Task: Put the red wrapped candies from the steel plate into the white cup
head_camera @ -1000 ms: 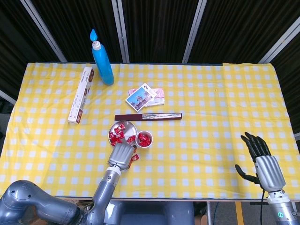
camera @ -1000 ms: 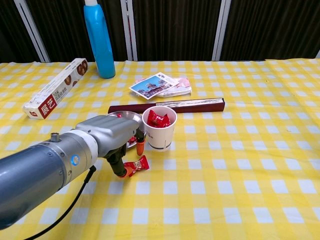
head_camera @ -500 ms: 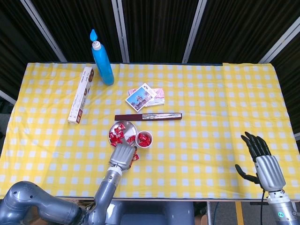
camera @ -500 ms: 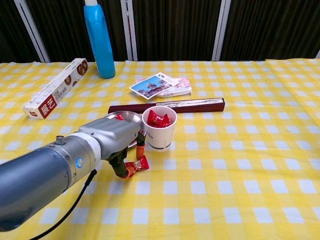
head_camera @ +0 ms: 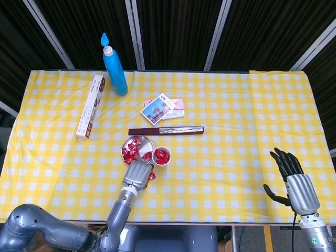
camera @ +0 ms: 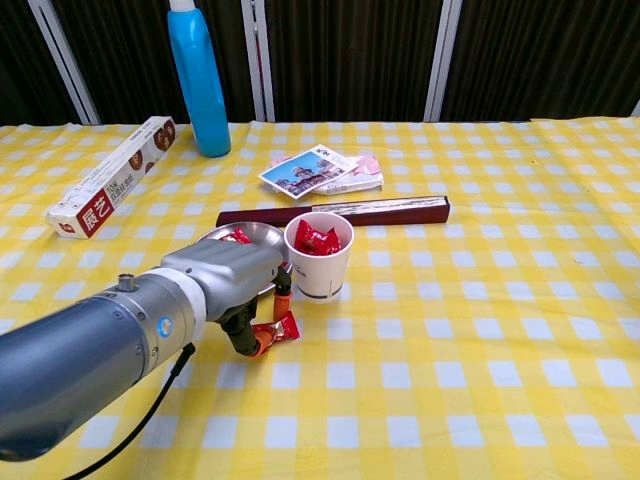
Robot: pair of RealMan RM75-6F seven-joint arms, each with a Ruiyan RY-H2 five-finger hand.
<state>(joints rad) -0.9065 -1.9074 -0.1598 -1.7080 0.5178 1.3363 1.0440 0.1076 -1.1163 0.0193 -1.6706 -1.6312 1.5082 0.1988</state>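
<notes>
Steel-grey and smooth, the left robot hand (camera: 228,275) hangs low over the near edge of the steel plate (head_camera: 147,140), fingers curled down. One red wrapped candy (camera: 277,330) lies on the cloth against its orange fingertips (camera: 260,342); whether that candy is actually pinched I cannot tell.

Crinkly, slippery wrapper is the main risk: a loose hold could let it skid away across the checked cloth of the table (camera: 480,330), or drop it short of the cup. More red candies (head_camera: 131,149) sit in the shallow, shiny plate just beyond the hand.

To the hand's right, touching-close, stands the white cup (camera: 319,256), light, tapered, already holding several candies; a knuckle swinging sideways would likely tip it.

Far right, the right robot hand (head_camera: 294,181) idles, dark fingers spread apart and empty.
</notes>
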